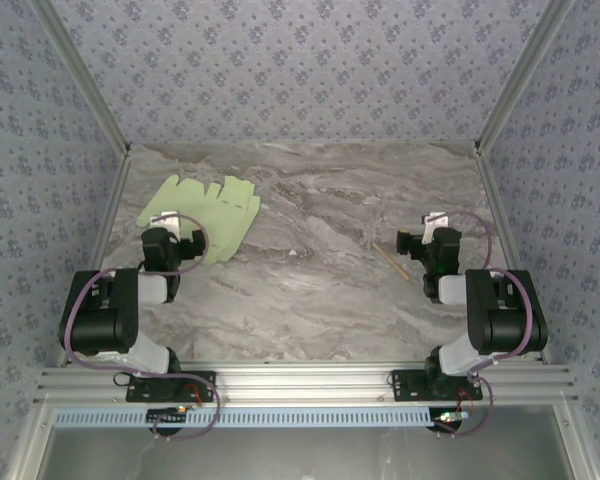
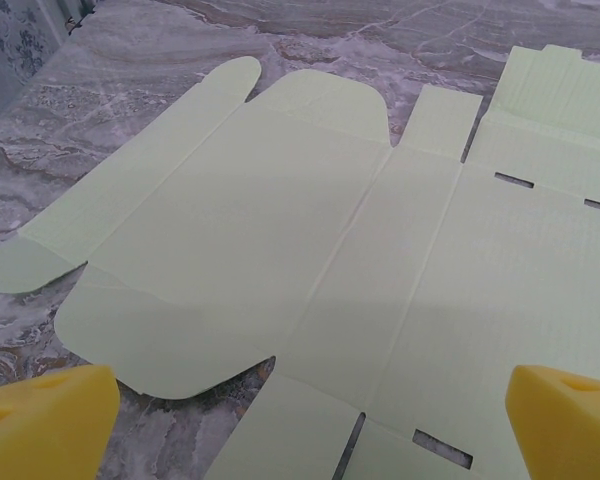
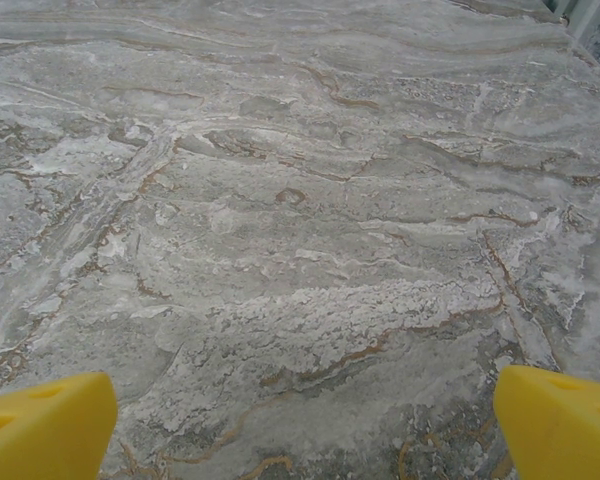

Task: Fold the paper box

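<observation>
Flat paper box (image 2: 280, 260) on marble table (image 3: 280, 200); L gripper (image 2: 305, 425) over it, R gripper (image 3: 300, 425) well apart; both w/ fingers spread.

Robot lab test cell: marble-print desk (image 1: 310, 300), patterned cloth walls (image 1: 300, 60), aluminium frame rail (image 1: 300, 382), left arm (image 1: 105, 315), right arm (image 1: 500, 310) bolted on.

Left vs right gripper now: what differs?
The left gripper faces the paper box, a flat unfolded sheet; the right gripper faces bare marble table. A wooden stick lies beside the right gripper, none by the left gripper. Both are open, holding nothing.
</observation>
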You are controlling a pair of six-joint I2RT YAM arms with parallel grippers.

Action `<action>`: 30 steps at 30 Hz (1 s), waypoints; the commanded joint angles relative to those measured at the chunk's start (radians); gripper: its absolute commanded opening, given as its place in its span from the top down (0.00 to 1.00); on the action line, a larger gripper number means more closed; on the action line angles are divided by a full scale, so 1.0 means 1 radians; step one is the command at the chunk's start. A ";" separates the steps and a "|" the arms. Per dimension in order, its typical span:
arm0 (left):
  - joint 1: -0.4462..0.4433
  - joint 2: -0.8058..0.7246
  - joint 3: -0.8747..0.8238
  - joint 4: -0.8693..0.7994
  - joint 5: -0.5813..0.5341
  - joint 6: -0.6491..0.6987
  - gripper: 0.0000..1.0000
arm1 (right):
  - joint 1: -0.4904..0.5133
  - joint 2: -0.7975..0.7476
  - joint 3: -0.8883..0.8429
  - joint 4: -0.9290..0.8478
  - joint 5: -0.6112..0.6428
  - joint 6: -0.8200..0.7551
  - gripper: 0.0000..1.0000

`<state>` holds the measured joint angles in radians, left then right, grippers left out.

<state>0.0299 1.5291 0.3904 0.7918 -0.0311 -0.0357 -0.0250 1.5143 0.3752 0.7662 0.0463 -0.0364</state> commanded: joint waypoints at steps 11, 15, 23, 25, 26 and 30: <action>0.042 -0.474 0.216 -0.736 -0.195 -0.493 0.01 | -0.062 -0.551 0.154 -0.692 0.340 0.503 0.01; -0.018 -0.434 0.217 -0.640 0.139 -0.573 0.01 | -0.032 -0.633 0.205 -0.761 0.099 0.489 0.01; -0.328 -0.095 0.552 -1.002 0.059 -0.299 0.06 | 0.384 -0.427 0.389 -0.891 0.001 0.341 0.02; -0.387 -0.022 0.615 -1.066 0.007 -0.241 0.06 | 0.446 -0.348 0.436 -0.914 -0.005 0.332 0.02; -0.413 0.010 0.643 -1.095 -0.002 -0.210 0.06 | 0.469 -0.312 0.455 -0.920 0.007 0.329 0.02; -0.444 0.123 0.731 -1.179 -0.052 -0.157 0.10 | 0.520 -0.210 0.512 -0.919 0.034 0.328 0.02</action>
<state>-0.4095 1.6001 1.0626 -0.2348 -0.0212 -0.2832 0.4740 1.2640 0.8349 -0.0990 0.0696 0.3134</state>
